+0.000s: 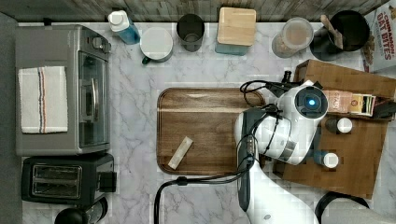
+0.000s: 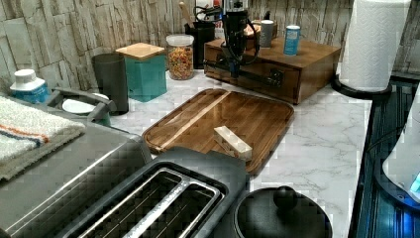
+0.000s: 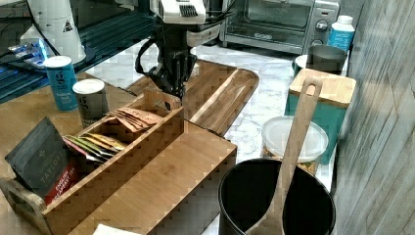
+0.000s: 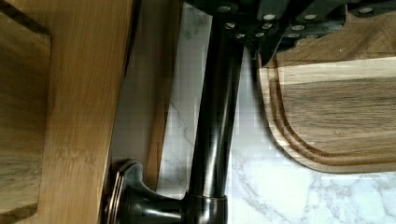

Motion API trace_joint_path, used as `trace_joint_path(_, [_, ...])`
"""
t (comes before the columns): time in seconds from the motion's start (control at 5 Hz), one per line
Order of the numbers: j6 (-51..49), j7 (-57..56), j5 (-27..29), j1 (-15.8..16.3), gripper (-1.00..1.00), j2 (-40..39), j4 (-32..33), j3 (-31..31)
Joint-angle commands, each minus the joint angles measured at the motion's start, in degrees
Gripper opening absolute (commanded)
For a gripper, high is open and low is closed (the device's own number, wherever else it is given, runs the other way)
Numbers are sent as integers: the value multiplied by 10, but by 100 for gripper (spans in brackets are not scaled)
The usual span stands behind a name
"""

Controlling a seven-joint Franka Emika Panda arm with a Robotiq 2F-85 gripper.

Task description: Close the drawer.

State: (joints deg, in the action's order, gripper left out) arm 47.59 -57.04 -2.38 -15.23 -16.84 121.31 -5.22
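Your tool stands at the black bar handle of the drawer, in the upper middle of the left view; I cannot tell its opening. The drawer looks almost shut, so I judge the last push remains, straight inward. The marble tabletop carries a wooden tray nearby.

White marble counter with wooden tray, toaster oven, toaster, wooden cabinet, teal canister.
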Motion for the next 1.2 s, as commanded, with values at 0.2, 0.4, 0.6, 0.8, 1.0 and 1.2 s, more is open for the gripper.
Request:
trace_joint_path(0.2, [-16,17,-43,-83,-100,-9,-58,-104])
trace_joint_path(0.4, [-16,18,-43,-84,-100,-9,-58,-104])
trace_joint_path(0.6, [-16,17,-43,-84,-100,-9,-58,-104])
trace_joint_path(0.8, [-16,18,-43,-83,-100,-9,-58,-105])
trace_joint_path(1.0, [-16,18,-42,-83,-100,-9,-58,-105])
trace_joint_path(1.2, [-16,17,-42,-82,-100,-9,-58,-106])
